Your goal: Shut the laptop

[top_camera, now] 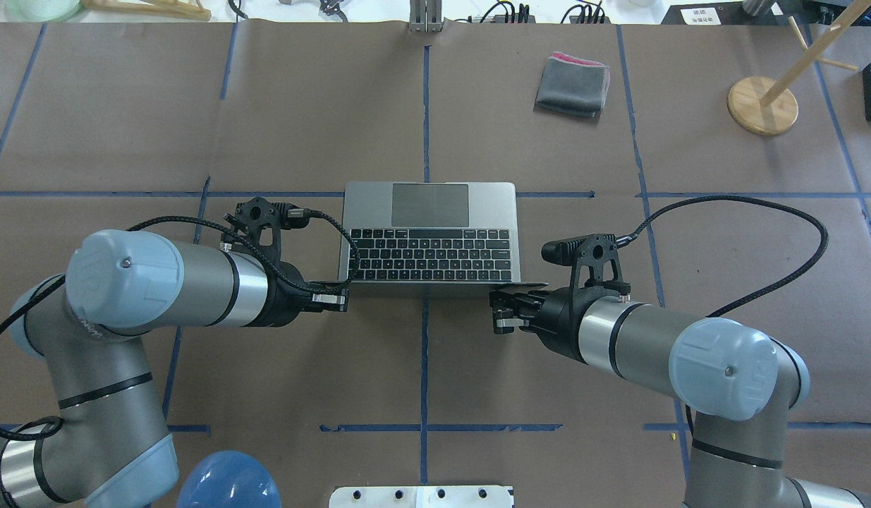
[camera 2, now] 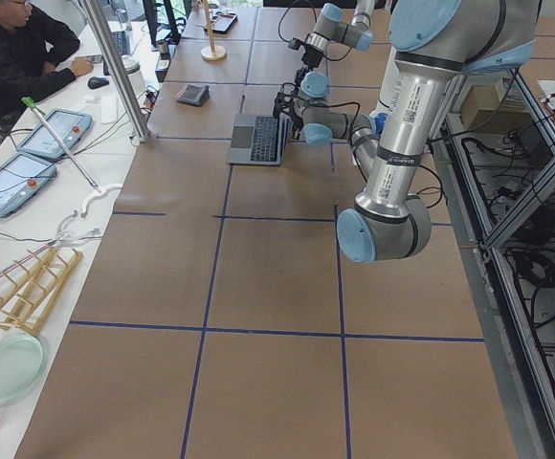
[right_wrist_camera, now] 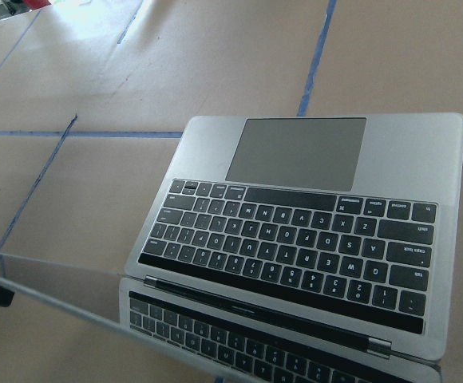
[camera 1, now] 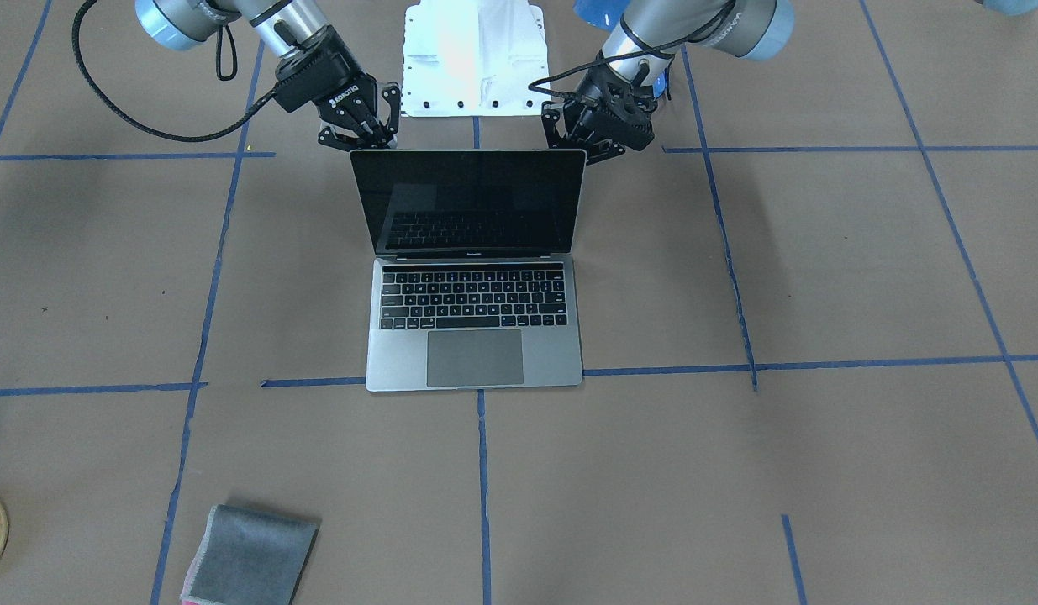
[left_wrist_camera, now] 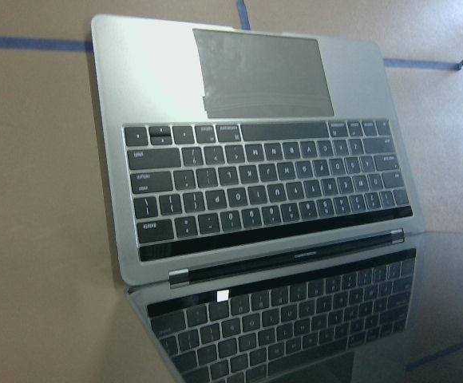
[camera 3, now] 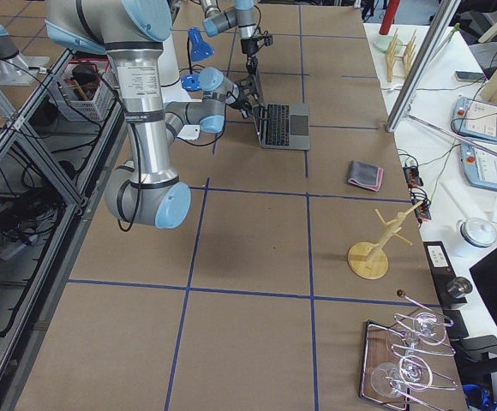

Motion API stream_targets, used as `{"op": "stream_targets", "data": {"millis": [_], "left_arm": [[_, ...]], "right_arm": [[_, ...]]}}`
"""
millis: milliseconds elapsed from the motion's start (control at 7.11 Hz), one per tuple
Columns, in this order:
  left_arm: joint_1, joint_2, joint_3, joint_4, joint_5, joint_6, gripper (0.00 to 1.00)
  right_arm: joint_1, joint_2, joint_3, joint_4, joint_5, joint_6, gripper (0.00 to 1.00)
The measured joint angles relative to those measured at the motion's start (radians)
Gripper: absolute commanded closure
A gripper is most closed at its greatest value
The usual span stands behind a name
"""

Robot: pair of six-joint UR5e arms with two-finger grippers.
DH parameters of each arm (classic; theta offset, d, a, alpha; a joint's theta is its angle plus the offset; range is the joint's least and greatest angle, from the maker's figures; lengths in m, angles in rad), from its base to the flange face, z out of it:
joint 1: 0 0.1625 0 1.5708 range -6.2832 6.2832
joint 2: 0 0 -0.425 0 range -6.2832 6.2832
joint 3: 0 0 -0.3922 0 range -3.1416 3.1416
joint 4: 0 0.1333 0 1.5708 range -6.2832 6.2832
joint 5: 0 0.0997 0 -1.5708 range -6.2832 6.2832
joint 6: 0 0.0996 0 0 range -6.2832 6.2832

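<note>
The space-grey laptop [camera 1: 475, 336] stands open in the middle of the table, its black screen [camera 1: 468, 202] nearly upright and facing away from me. It also shows in the overhead view [top_camera: 431, 204]. My left gripper [top_camera: 333, 296] is shut behind the lid's top corner on my left, and it shows in the front view [camera 1: 582, 134] too. My right gripper [top_camera: 501, 312] is shut behind the other top corner, also seen in the front view [camera 1: 363, 134]. Both wrist views look over the lid's edge onto the keyboard [left_wrist_camera: 263, 183] [right_wrist_camera: 295, 247]; a black fingertip shows at the left edge of the right one.
A folded grey cloth [top_camera: 573, 86] lies beyond the laptop to my right. A wooden stand [top_camera: 762, 106] is at the far right. The white base plate [top_camera: 421, 496] sits between my arms. Blue tape lines cross the brown table cover.
</note>
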Motion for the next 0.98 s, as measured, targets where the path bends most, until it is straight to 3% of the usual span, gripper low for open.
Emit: {"op": "stream_targets", "data": {"millis": [422,984], "left_arm": [[-0.045,-0.067,0.032,0.051,-0.002,0.003,1.0],[-0.066,-0.104,0.079,0.054,-0.002,0.003,1.0]], "right_arm": [[0.034,0.019,-0.016,0.001,0.004,0.0,1.0],[0.147,0.155,-0.139,-0.025,0.06,-0.001,1.0]]}}
